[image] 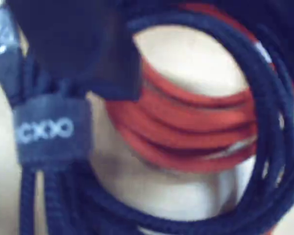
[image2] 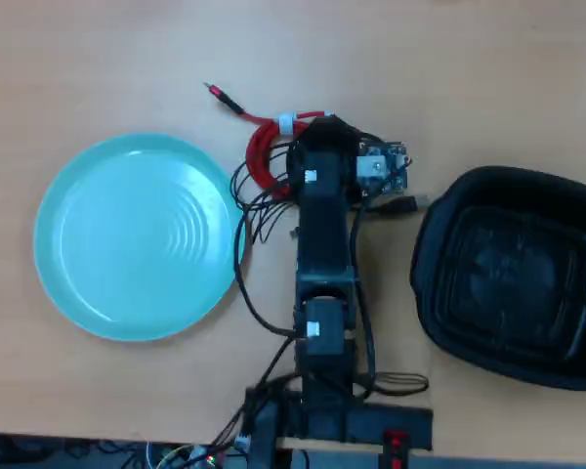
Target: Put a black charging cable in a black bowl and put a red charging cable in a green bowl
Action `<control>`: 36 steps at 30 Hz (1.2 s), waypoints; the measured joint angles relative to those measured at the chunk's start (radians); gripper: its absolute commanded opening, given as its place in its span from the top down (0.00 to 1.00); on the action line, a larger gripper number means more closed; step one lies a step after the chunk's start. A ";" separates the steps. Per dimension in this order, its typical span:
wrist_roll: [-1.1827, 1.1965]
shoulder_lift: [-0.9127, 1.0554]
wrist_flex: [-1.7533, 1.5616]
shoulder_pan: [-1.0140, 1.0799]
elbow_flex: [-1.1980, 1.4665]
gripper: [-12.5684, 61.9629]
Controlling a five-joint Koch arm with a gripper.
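Risk, my read: gripper (image: 122, 73) grip state indiscernible; black charging cable (image: 264, 147) overlaps red charging cable (image: 186, 127), so both could lift together.

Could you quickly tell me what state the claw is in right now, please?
Claw: cannot be told; only one dark blurred jaw shows, hanging over the coiled braided black charging cable and bright red coiled charging cable.
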 measured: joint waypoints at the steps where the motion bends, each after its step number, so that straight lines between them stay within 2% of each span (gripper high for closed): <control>1: 0.000 -0.006 0.002 0.002 -0.009 0.21; 7: -0.037 -0.032 -0.009 0.021 -0.014 0.23; 10: -0.041 -0.051 -0.017 0.023 -0.038 0.31; 14: -0.041 -0.091 -0.017 0.021 -0.084 0.53; 19: -0.037 -0.124 -0.035 0.015 -0.118 0.92; 20: -0.037 -0.124 -0.037 0.015 -0.120 0.96; 22: -0.031 -0.124 -0.035 0.015 -0.120 0.91; 31: -0.032 -0.120 -0.035 0.023 -0.120 0.92; 36: -0.034 -0.018 -0.015 0.054 -0.109 0.92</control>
